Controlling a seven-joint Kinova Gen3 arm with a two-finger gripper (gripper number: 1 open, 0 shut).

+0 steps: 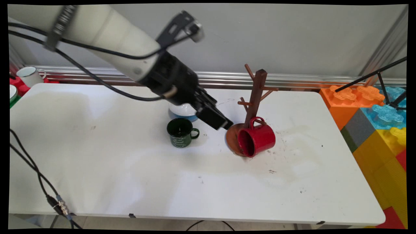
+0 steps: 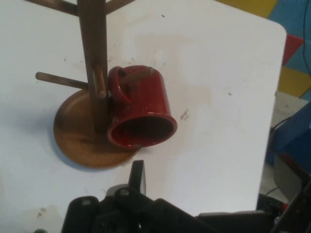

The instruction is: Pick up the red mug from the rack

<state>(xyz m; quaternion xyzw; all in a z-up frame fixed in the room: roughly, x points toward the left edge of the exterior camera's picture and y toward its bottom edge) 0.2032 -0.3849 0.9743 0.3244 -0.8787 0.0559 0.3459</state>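
A red enamel mug [image 1: 256,139] [image 2: 141,109] hangs by its handle on a low peg of the brown wooden mug tree [image 1: 256,94] [image 2: 92,58]. It lies tilted on its side against the tree's round base [image 2: 73,138], with its mouth facing the table's near side. My gripper [image 1: 224,124] [image 2: 137,171] hovers just left of the base, a short way from the mug's mouth. It is shut with nothing in it. A dark green mug [image 1: 180,131] stands upright on the table, left of and below the gripper.
A white and blue bowl [image 1: 182,110] sits behind the green mug, partly hidden by the hand. A white mug [image 1: 29,75] stands off the table's far left corner. Large toy bricks [image 1: 373,117] and a black tripod [image 1: 383,78] border the right edge. Black cables [image 1: 35,172] hang at the front left.
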